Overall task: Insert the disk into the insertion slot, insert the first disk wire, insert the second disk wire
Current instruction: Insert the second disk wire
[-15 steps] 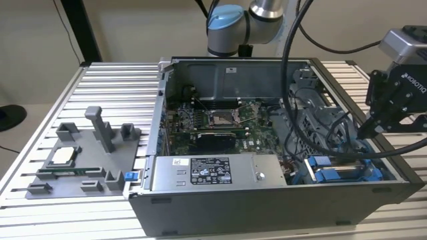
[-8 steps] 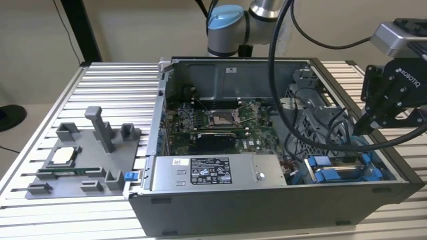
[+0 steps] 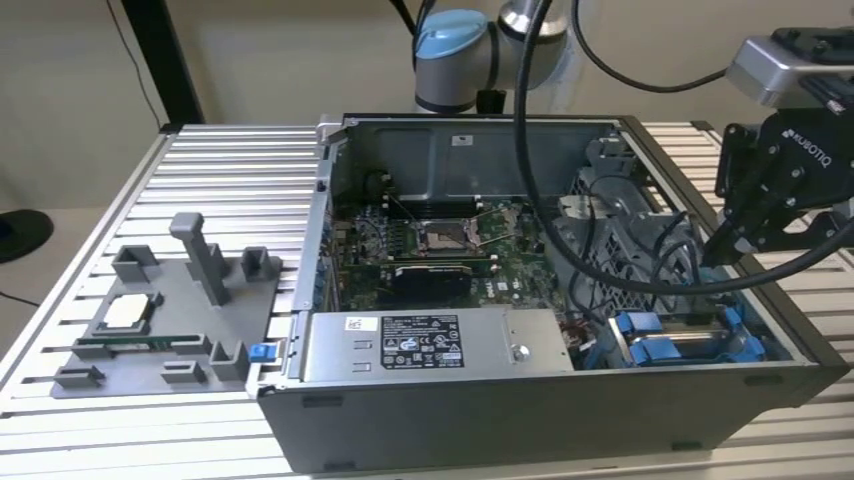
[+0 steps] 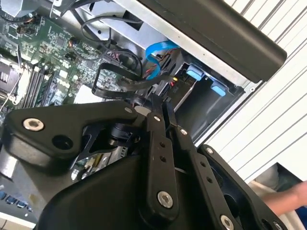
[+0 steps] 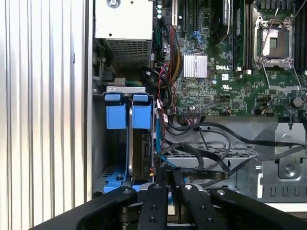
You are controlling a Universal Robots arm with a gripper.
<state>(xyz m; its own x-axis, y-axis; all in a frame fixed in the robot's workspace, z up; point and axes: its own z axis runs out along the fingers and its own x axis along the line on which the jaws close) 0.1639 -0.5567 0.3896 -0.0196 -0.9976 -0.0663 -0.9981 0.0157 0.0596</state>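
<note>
Disk (image 5: 142, 116) seated in slot (image 5: 98, 143); wire stage.
End effector (image 5: 171, 170) pinched together at black wire (image 4: 120, 85) beside disk; wires plugged? Can't tell.

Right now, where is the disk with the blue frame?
The disk sits in the insertion slot, at the case's near corner on the exterior view's right, beside the silver box.

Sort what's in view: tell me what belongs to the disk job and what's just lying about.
For the job: end effector; disk; drive bay; black wire by the end effector's tips.

Lying about: silver box with a white sticker; circuit board; grey parts stand.
</note>
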